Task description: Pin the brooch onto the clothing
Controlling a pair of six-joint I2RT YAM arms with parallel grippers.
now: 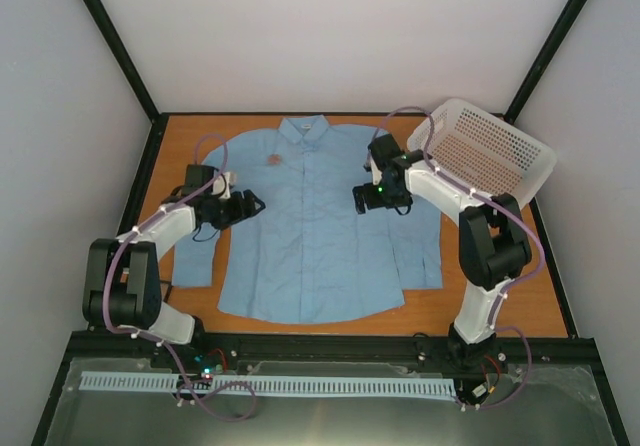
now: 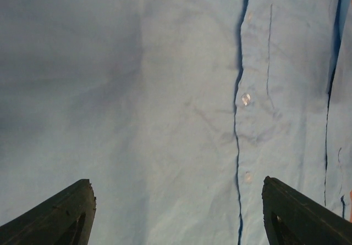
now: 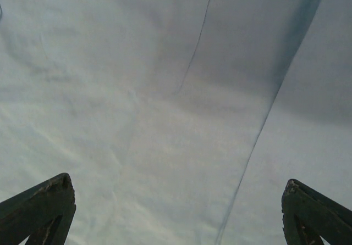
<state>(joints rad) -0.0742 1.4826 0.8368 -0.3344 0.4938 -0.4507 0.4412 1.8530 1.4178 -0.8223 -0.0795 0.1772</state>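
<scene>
Light blue long-sleeved button-up shirt [image 1: 310,241] lies flat, front up, collar at the far side, on the orange-brown wooden worktop [image 1: 532,304]. Small brownish-tan round spot [image 1: 272,157] sits on the chest panel on the left-arm side, just below the collar. It reads as the brooch, on the cloth and held by neither arm. Too small in the top view to see the pin or whether it is fastened through.

Progress, judged: brooch looks already on the shirt, so the main step appears done. What's left is likely only pulling both arms clear. Can't confirm the clasp.

Left claw [image 1: 250,206]: jaws apart, nothing between them, low over the shirt at the left sleeve and chest area, pointing toward the centre. Left wrist view shows both dark fingers [image 2: 65,216] at the frame bottom, with bare blue fabric, the button placket and a pale button [image 2: 246,99] ahead. No brooch in that view.

Right claw [image 1: 362,198]: jaws spread wide, empty, over the right chest panel, arm reaching in from the right with the elbow raised. Right wrist view shows only smooth shirt fabric between the fingers [image 3: 41,209].

White perforated plastic basket [image 1: 492,148] rests tilted at the far right corner, apart from both claws.
</scene>
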